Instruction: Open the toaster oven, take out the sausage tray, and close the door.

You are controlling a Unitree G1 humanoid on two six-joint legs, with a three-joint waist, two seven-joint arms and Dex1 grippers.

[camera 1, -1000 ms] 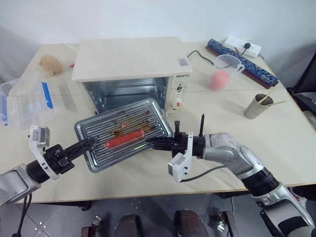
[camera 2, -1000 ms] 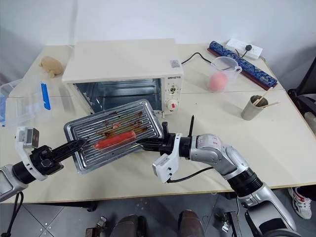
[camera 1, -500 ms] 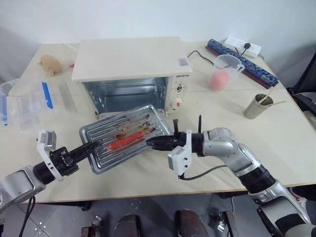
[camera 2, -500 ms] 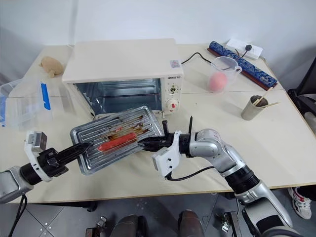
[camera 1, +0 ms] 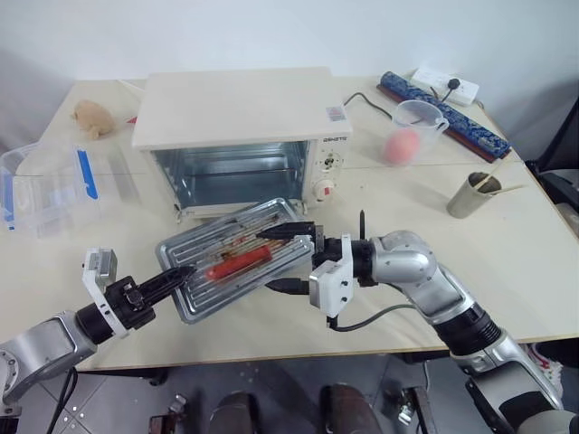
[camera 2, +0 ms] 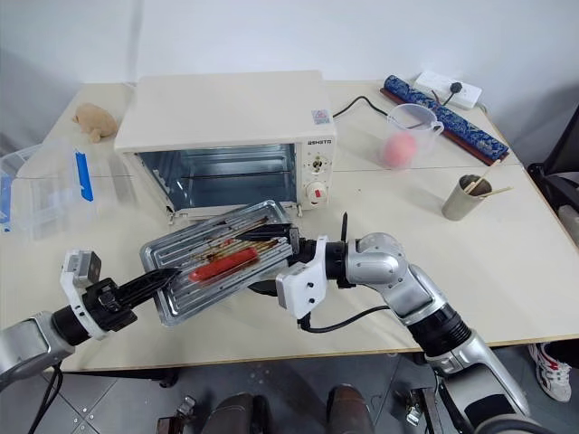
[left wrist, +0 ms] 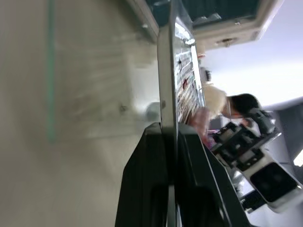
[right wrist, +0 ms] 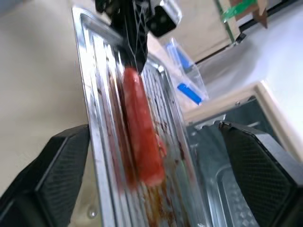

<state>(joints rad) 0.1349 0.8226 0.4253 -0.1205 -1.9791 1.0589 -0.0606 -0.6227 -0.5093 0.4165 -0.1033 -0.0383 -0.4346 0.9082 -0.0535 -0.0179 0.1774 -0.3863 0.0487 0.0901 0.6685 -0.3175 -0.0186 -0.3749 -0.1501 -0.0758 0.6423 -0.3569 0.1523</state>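
Note:
The cream-white toaster oven [camera 1: 237,113] stands open at the back of the table, its cavity bare. Its door is folded down in front, mostly hidden under the tray; a cream strip [camera 1: 192,215] shows at the oven's foot. The silvery ribbed sausage tray [camera 1: 237,260] hangs tilted in front of the oven, with one red sausage [camera 1: 235,265] on it. My left gripper [camera 1: 178,273] is shut on the tray's left edge. My right gripper [camera 1: 288,260] stands open, one finger above and one below the tray's right edge, with the sausage [right wrist: 142,142] lying between the fingers [right wrist: 61,175].
A clear plastic box with blue clips [camera 1: 54,185] sits at the left and a brown plush toy [camera 1: 90,117] behind it. Right of the oven are a measuring cup [camera 1: 413,127], a paper cup with sticks [camera 1: 475,193], a blue patterned strip [camera 1: 443,113] and a power strip [camera 1: 448,86].
My right gripper has opened and let go of the tray's right edge. The tray has sunk and shifted a little to the right, with the left gripper staying shut on it.

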